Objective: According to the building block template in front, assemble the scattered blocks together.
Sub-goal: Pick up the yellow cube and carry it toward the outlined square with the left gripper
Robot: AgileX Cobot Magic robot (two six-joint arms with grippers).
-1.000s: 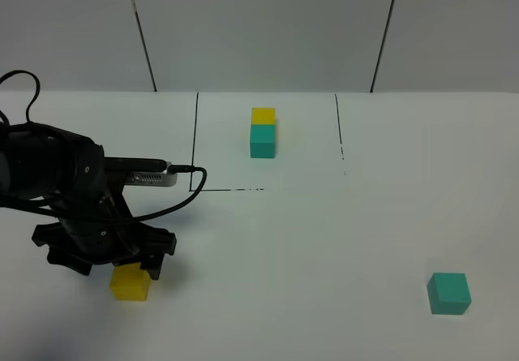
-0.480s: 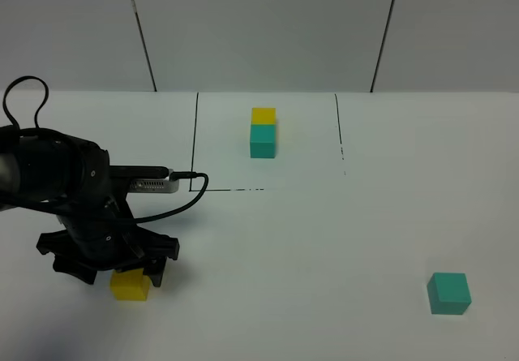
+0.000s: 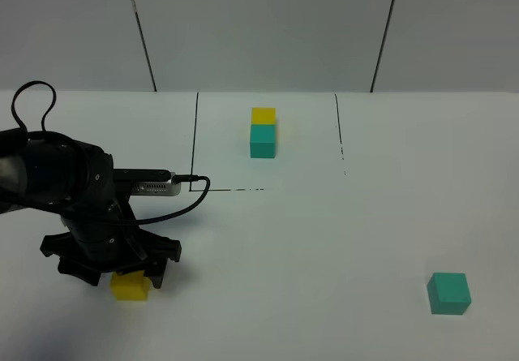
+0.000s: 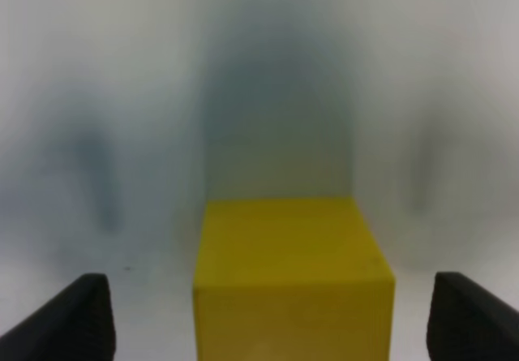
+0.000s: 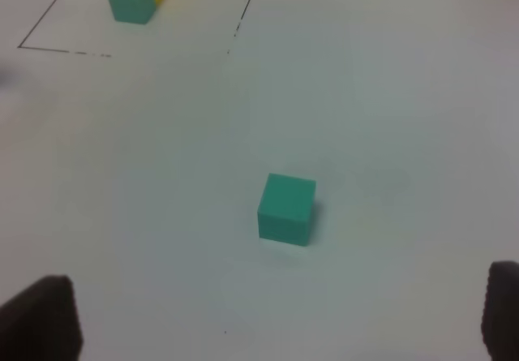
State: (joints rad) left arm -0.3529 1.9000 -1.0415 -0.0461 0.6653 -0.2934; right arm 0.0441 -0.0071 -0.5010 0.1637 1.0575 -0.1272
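The yellow scattered block point(image 3: 130, 287) sits on the white table at the front left, and my left gripper point(image 3: 122, 270) is lowered over it. In the left wrist view this yellow block point(image 4: 292, 272) lies between the two dark fingertips point(image 4: 81, 316), with a gap on each side; the jaws are open. The teal scattered block point(image 3: 449, 293) rests at the front right. It also shows in the right wrist view as the teal block point(image 5: 286, 208), well ahead of my open, empty right gripper point(image 5: 272, 320). The building block template point(image 3: 263, 130) stands at the back centre, yellow behind teal.
A thin black outline point(image 3: 195, 142) on the table frames the template. A black cable point(image 3: 182, 201) loops from the left arm over the table. The grey wall point(image 3: 259, 28) stands behind the table's far edge. The right arm is outside the exterior high view.
My left gripper has come down over the yellow block and covers more of it, its jaws narrowing. Neither block nor the template has moved.
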